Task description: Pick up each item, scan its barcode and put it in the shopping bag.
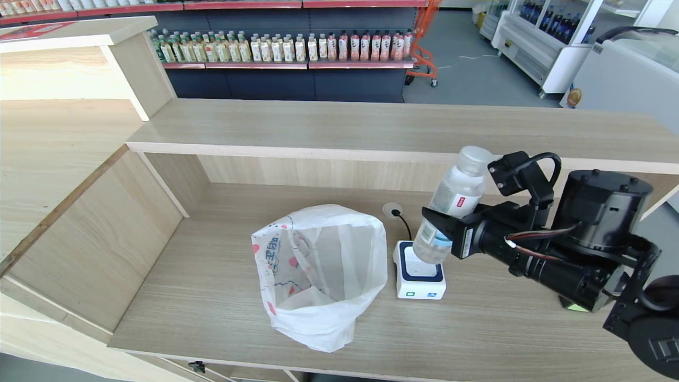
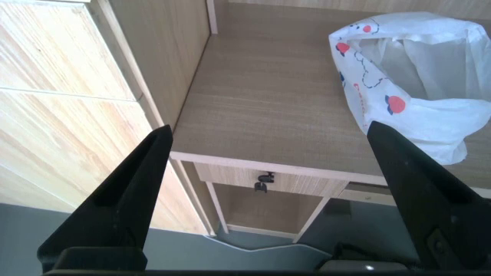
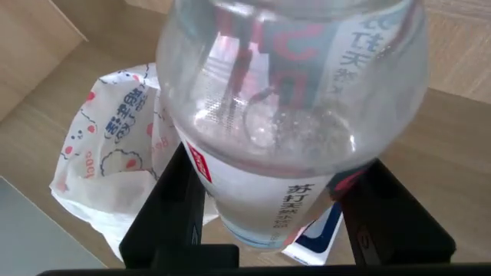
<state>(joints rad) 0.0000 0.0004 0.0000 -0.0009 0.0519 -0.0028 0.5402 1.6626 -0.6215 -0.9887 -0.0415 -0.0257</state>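
Right jaws pinch a clear water bottle [image 1: 452,207] low on its body. The bottle leans, with its cap up and its bottom end close over the white scanner [image 1: 420,277]. The scanner sits right under these jaws on the wooden surface [image 1: 201,302]. A white shopping bag [image 1: 321,265] stands with its mouth open just beside the scanner, to the left of the right jaws. Left jaws are spread wide apart with nothing between them. They hang by the near edge of the surface, and the bag is out in front of them.
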